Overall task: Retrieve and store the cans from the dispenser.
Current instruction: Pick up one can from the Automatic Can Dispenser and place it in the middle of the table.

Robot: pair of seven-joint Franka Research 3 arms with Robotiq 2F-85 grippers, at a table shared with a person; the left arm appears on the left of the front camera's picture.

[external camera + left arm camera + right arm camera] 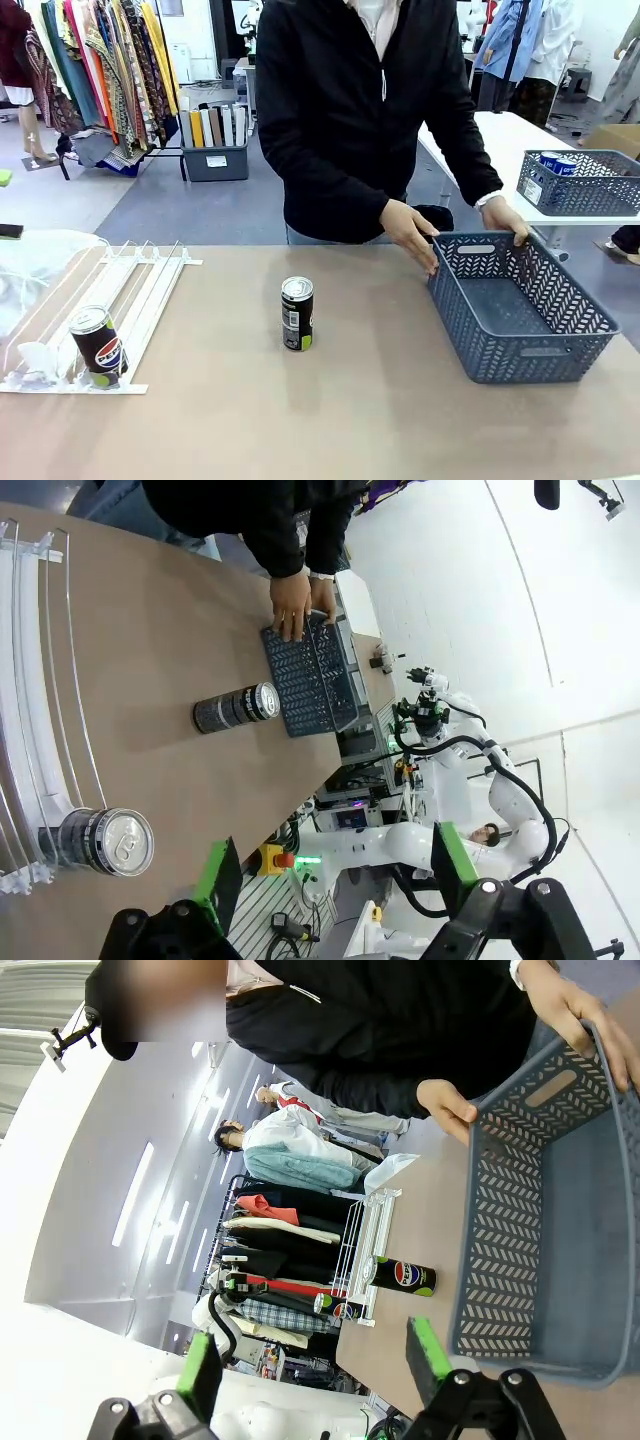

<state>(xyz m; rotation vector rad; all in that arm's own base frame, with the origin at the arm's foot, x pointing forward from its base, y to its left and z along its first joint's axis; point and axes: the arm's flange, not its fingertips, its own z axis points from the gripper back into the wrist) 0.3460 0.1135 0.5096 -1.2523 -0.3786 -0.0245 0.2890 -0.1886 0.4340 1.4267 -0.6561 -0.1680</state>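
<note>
Left end effector (335, 872) wide open, empty; right end effector (312, 1360) likewise. Pepsi can (98, 346) against the dispenser (150, 285) front stopper. Second can (297, 313) upright mid-bench (380, 420). Blue-grey basket (540, 365) at right, empty, person's hands (410, 232) on its far rim.

Bare table (400, 410) is lying open between the dispenser (158, 285) and the grey basket (530, 364), with one can (297, 314) standing upright alone in the middle. The person's hands (410, 232) are gripping the basket's far rim, blocking that side; its near side is lying open
</note>
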